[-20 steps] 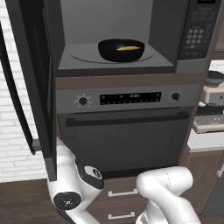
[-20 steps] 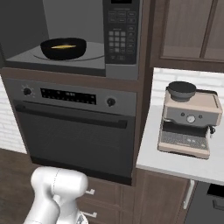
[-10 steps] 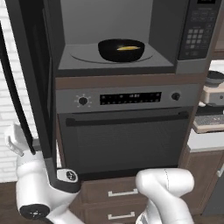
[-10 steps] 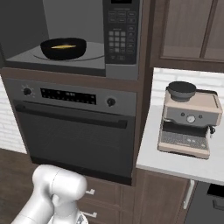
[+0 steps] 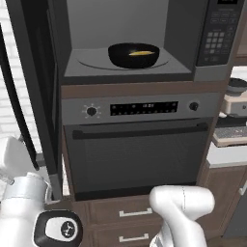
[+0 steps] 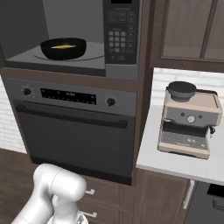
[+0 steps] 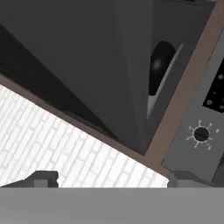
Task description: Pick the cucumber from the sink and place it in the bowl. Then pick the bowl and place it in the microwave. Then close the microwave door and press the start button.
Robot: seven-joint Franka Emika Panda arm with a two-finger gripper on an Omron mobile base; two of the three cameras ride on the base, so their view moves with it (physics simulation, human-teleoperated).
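Left base view: the bowl (image 5: 133, 54) sits inside the microwave (image 5: 128, 41), the cucumber (image 5: 141, 53) lying in it, above the oven (image 5: 137, 149); the microwave door (image 5: 34, 91) hangs open to the left.

Right base view: the bowl (image 6: 64, 48) rests left of the keypad (image 6: 119, 39).

Hand view: the pincer (image 7: 105, 178), fingertips spread wide and empty, faces the door's edge (image 7: 131, 87); a glancing push could slip off.
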